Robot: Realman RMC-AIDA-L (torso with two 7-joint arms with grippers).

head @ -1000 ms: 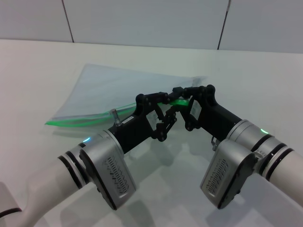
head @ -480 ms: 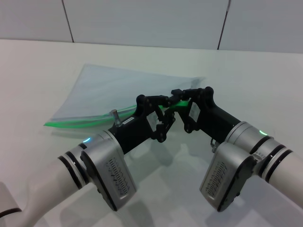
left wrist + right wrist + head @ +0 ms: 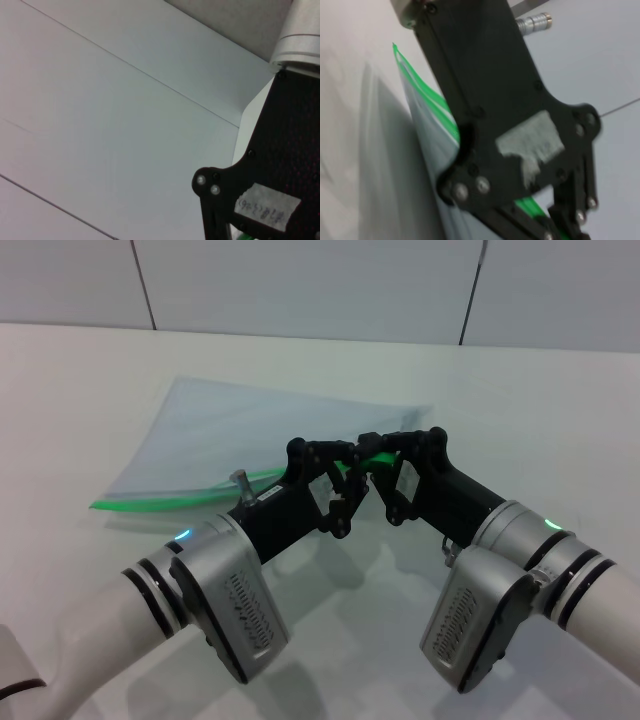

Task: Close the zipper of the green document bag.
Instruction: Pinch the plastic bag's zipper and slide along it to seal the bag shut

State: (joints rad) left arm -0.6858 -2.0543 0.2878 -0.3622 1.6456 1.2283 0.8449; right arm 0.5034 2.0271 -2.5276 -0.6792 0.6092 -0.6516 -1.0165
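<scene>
Left claw [image 3: 347, 462] and right claw [image 3: 372, 448] meeting fingertip to fingertip mid-scene, both pinching down on the zipper [image 3: 180, 496], white counter [image 3: 80, 390] lying beneath, green document bag [image 3: 240, 425] held up off the counter, stretching beyond the claws, bright green strip running along its near edge

The green document bag [image 3: 250, 430] looks like thin, translucent, smooth plastic; its zipper [image 3: 160, 498] is glossy green plastic. The worktop [image 3: 560, 420] is matt white.

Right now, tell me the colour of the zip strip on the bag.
Bright green; the zipper edges the pale blue-grey bag, clearest in the head view.
</scene>
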